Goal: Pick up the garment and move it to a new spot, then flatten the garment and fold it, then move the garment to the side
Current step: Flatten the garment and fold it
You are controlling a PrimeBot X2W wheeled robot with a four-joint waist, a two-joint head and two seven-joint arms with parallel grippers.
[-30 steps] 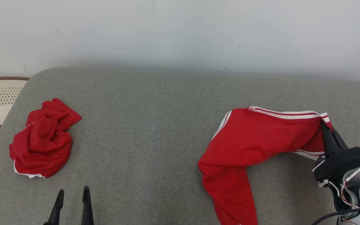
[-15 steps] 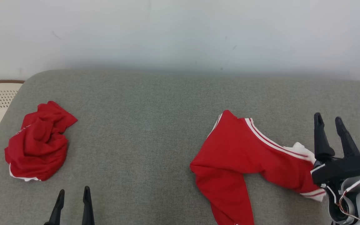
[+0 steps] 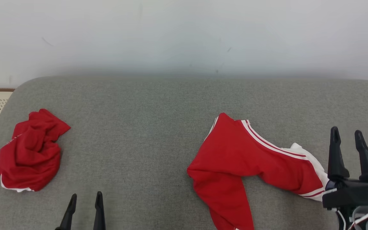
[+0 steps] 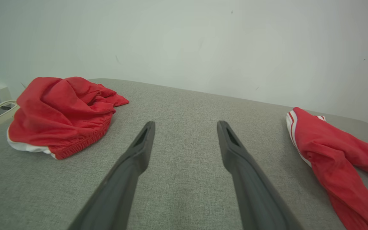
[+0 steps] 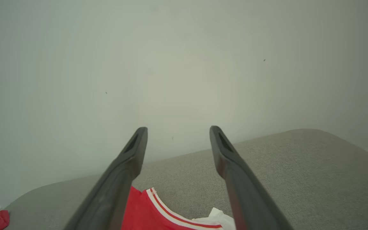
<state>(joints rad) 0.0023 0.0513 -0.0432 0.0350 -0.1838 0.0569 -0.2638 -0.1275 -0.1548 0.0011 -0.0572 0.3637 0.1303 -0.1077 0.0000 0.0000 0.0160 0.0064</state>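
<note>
Garment point(image 3: 244, 159), red with white stripes, lies rumpled on the grey surface point(image 3: 139, 127) at about 4 o'clock in the head view. Right end effector point(image 3: 346, 131) stands just beside its white-edged end, fingers spread, holding nothing. Left end effector point(image 3: 86, 194), at 7 o'clock, is likewise spread and empty. A crumpled red bundle point(image 3: 27, 156) sits at 9 o'clock.

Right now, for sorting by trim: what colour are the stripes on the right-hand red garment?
White stripes, clearest in the head view.
</note>
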